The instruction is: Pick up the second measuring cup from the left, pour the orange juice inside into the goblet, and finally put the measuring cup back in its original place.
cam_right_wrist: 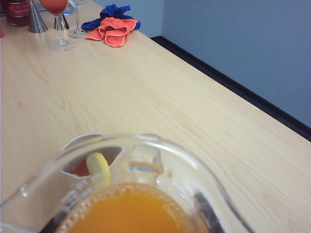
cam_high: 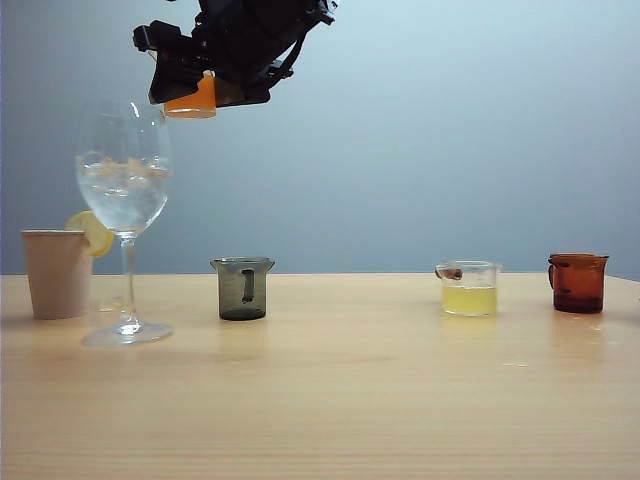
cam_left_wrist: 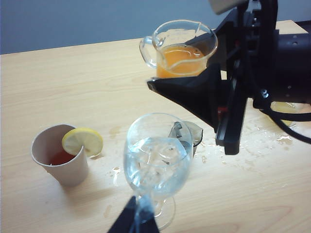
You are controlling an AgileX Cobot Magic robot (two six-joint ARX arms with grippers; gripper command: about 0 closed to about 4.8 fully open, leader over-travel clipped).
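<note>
High over the table's left side, my right gripper (cam_high: pixel 195 92) is shut on the measuring cup (cam_high: pixel 190 100). This clear cup (cam_left_wrist: pixel 180 46) with a spout is about half full of orange juice (cam_left_wrist: pixel 177 60) and is held close to level. It hangs above the goblet (cam_high: pixel 123 180), slightly to its right. The goblet (cam_left_wrist: pixel 155 160) stands upright with clear liquid and ice in its bowl. In the right wrist view the cup (cam_right_wrist: pixel 136 194) fills the near edge. My left gripper (cam_left_wrist: pixel 136 221) shows as a dark shut wedge before the goblet's stem, holding nothing.
A beige paper cup (cam_high: pixel 57 272) with a lemon slice stands left of the goblet. A smoky grey cup (cam_high: pixel 242 288), a clear cup of pale yellow liquid (cam_high: pixel 468 288) and an amber cup (cam_high: pixel 577 282) line the table. Droplets (cam_left_wrist: pixel 272 141) wet the wood. Stemmed glasses (cam_right_wrist: pixel 57 19) and cloths (cam_right_wrist: pixel 112 26) lie far off.
</note>
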